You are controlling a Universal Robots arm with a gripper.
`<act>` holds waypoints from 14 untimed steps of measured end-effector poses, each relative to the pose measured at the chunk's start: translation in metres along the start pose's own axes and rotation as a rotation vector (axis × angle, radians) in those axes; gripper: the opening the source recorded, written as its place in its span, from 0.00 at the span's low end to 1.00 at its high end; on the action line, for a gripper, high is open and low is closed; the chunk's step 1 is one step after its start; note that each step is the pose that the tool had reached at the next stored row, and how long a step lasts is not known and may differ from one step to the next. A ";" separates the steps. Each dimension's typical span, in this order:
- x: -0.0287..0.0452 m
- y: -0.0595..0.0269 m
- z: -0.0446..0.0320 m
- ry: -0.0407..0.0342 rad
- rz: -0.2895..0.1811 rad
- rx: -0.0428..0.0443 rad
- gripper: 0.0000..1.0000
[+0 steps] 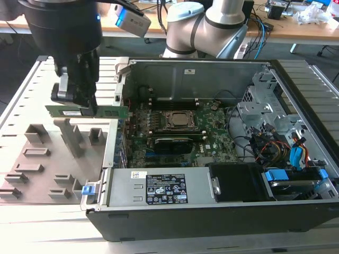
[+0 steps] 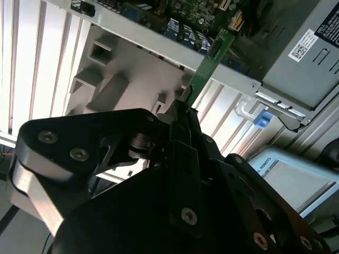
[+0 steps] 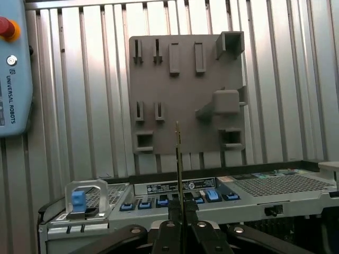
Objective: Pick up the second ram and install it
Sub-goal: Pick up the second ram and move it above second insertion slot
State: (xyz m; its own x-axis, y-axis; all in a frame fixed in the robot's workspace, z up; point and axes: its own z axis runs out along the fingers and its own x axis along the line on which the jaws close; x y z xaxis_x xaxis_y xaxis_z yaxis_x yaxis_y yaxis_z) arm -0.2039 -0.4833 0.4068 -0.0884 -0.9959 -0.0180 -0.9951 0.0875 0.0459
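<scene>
Grip: my end effector [image 1: 79, 103] is closed down to the thickness of a board. Its dark fingers pinch the flat faces of the second ram [image 1: 108, 112], a slim, long green circuit-board stick.
Where the stick is: it is in the air, level and on edge, above the far part of the flat grey plastic holder plate [image 1: 47, 159]. It is on the exterior view's left of the open black computer case [image 1: 212, 217], with one end close to the case wall. It is not over the green motherboard [image 1: 212, 137].
Hold: I judge the grip to be near the middle, with the two ends sticking out about equally.
Wrist views: the stick juts out past my fingers in both. It is edge-on in the first wrist view [image 3: 178, 159] and shows its green face in the second wrist view [image 2: 209, 66].
Risk, clipping: the free end is near the case wall, so a low or skewed path could knock it there and twist it in my grip.
Risk, tilt: even with a pinch near the middle the stick could pivot. A tilted stick would meet its slot crooked — I think it would jam or strain the board.
Risk, slot: I cannot make out the slot or its latches.
Writing: a black-and-white sticker [image 1: 164, 188] sits on the grey metal cover along the case's near side, and its print is too small to read. The pale blue pendant with a red button [image 3: 8, 26], lying on the ribbed metal desk [image 3: 79, 79], also carries lettering.
</scene>
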 end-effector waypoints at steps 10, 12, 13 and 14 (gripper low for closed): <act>-0.0027 -0.0274 -0.0012 0.0001 0.000 -0.0001 0.14; -0.0036 -0.0362 -0.0016 0.0000 0.000 -0.0001 0.14; -0.0040 -0.0405 -0.0019 0.0002 0.000 -0.0002 0.14; -0.0044 -0.0441 -0.0020 0.0001 0.000 -0.0003 0.14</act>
State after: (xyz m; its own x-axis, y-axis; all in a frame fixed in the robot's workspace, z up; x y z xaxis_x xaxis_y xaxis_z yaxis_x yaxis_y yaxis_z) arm -0.1595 -0.4828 0.4069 -0.0885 -0.9959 -0.0179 -0.9951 0.0876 0.0462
